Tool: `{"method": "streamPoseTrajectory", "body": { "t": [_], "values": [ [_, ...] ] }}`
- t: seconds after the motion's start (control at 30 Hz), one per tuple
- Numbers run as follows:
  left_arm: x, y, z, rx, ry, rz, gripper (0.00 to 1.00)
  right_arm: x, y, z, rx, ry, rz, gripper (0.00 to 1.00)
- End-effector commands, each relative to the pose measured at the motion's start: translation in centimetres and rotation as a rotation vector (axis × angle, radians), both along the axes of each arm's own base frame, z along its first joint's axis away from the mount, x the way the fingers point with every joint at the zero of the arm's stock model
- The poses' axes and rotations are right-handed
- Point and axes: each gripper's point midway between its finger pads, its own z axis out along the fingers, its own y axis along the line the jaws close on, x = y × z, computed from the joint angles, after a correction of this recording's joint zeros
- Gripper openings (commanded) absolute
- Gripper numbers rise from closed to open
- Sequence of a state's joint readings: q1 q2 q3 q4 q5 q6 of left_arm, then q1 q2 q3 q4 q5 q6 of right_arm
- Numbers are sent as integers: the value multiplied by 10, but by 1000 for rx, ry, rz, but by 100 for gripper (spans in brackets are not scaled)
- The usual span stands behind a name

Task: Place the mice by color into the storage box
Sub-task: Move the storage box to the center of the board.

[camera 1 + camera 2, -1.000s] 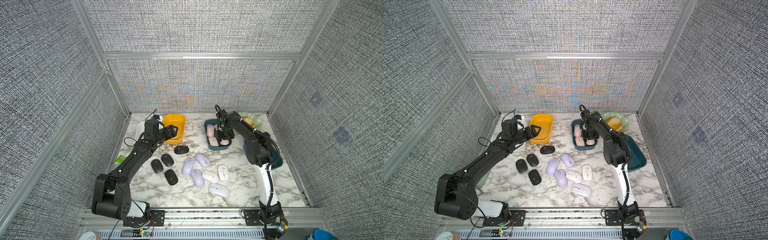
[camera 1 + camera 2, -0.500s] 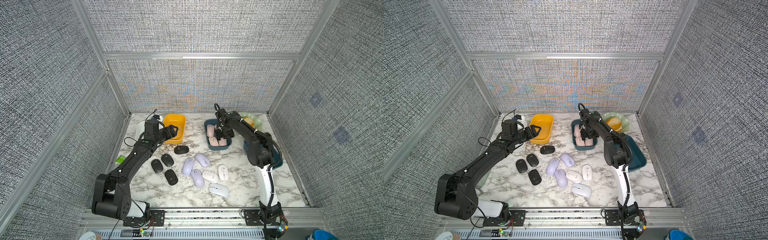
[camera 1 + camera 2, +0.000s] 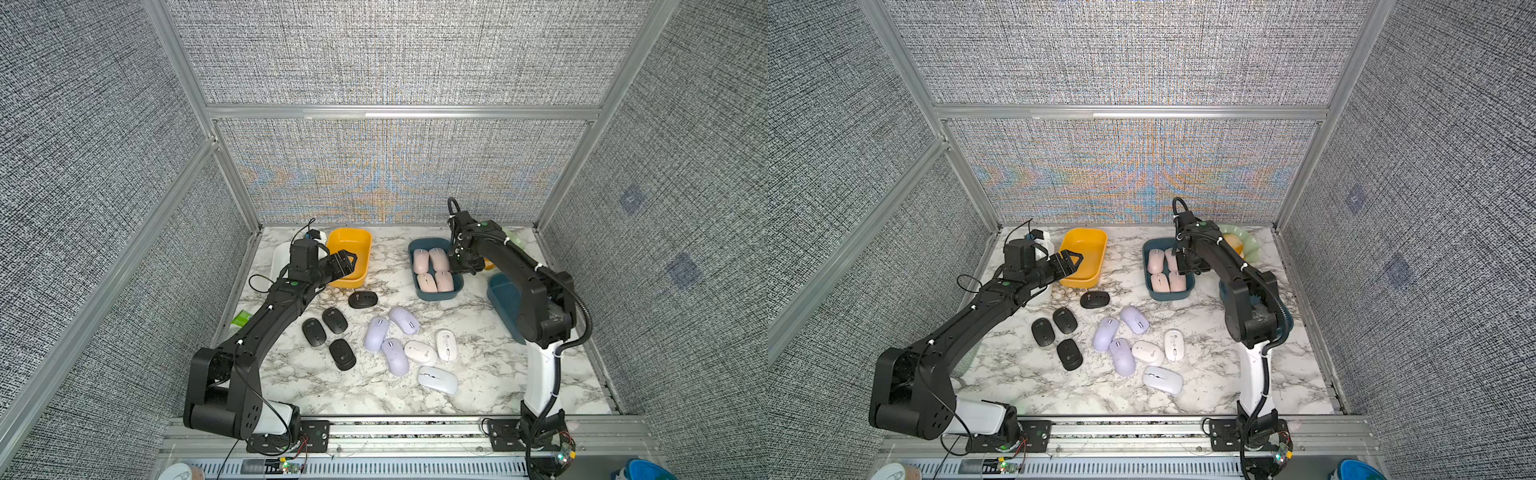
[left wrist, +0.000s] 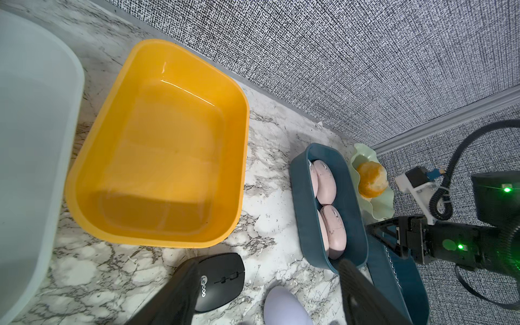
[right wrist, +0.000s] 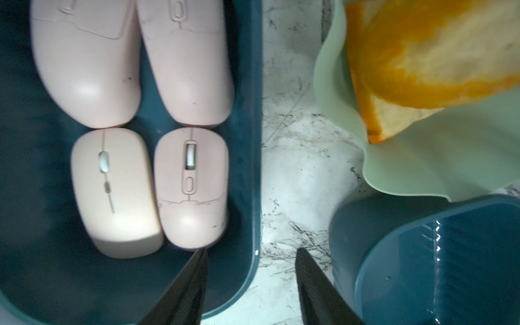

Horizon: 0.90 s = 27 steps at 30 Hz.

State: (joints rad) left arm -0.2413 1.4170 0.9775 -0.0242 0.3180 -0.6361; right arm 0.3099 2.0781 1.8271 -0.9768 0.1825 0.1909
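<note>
Several pale pink mice lie side by side in the dark teal storage box. My right gripper hovers open over that box's right wall, one finger on each side, holding nothing. Several black mice, three lilac mice and three white mice lie loose on the marble table. My left gripper hangs open and empty over the yellow box's near rim, above a black mouse.
A white box stands left of the yellow one. A second teal box sits at the right under my right arm. Behind it is a green wavy plate with an orange bread roll.
My right gripper has shifted slightly toward the teal box's right wall, its jaws widening and then narrowing. The left arm has not moved.
</note>
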Motion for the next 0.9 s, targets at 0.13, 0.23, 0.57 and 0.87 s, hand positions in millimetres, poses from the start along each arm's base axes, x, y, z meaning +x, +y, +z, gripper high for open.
{"method": "streamPoseTrajectory", "body": {
  "t": [0.13,0.23,0.57,0.87],
  "values": [
    [-2,-10,10,-14,-26,-44,80,-12,19,-25,125,22,-7,43],
    [-2,-11,9,-13,-27,-41,79,-8,18,-33,118,11,-38,31],
    [-3,-12,8,-8,-18,-35,79,7,39,-16,168,-125,-187,12],
    [-10,0,24,2,-80,29,79,37,80,-11,215,-204,-234,8]
  ]
}}
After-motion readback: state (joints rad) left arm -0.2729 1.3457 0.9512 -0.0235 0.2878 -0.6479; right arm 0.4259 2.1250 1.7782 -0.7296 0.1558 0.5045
